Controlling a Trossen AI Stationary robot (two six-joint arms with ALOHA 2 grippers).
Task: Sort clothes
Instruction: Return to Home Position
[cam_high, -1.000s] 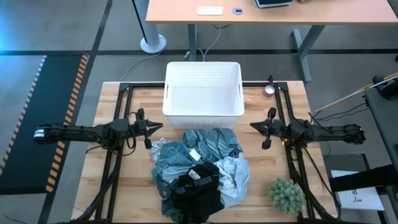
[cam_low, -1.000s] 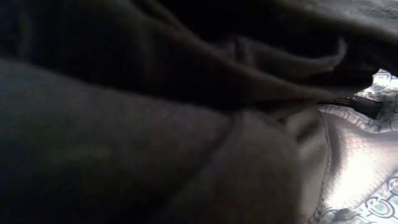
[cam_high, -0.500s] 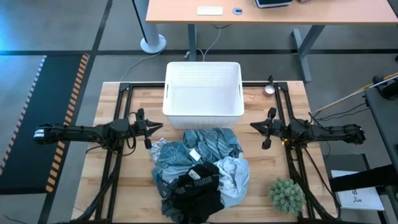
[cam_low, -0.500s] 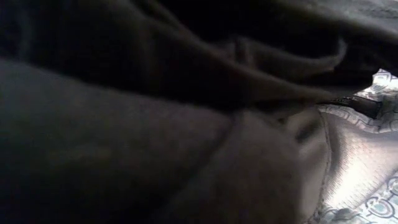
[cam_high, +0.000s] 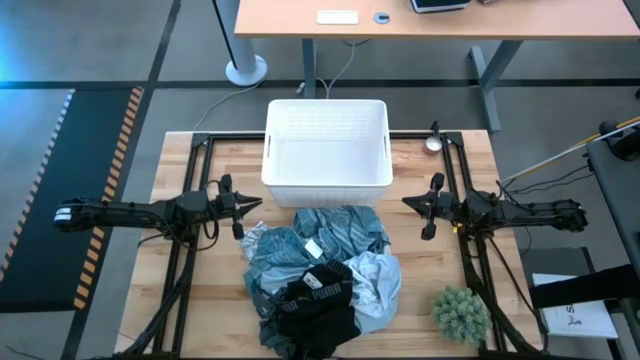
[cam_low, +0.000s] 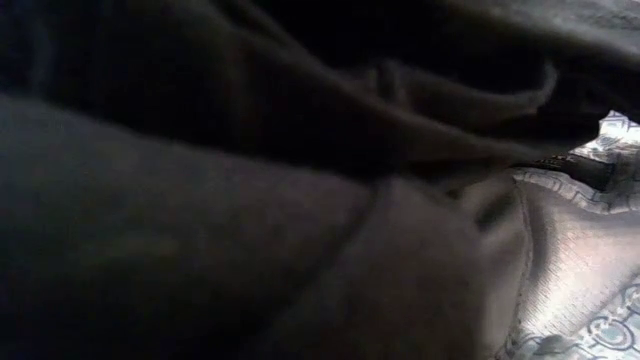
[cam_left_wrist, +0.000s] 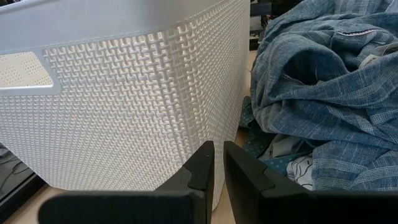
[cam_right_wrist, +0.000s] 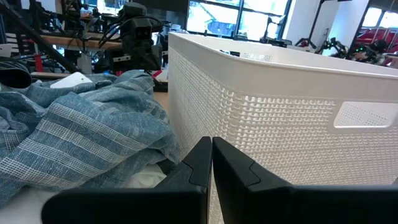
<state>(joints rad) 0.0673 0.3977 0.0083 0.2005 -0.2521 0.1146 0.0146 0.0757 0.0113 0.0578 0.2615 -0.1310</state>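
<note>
Blue-grey and black clothes are heaped on the wooden table just before the white basket. The pile is flanked by the left gripper and the right gripper, both closed on nothing, each just beside it.

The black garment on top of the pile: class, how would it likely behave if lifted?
The black garment lies crumpled in folds, so it would probably droop limply. It overlaps the grey garment, so it may drag that along.
</note>
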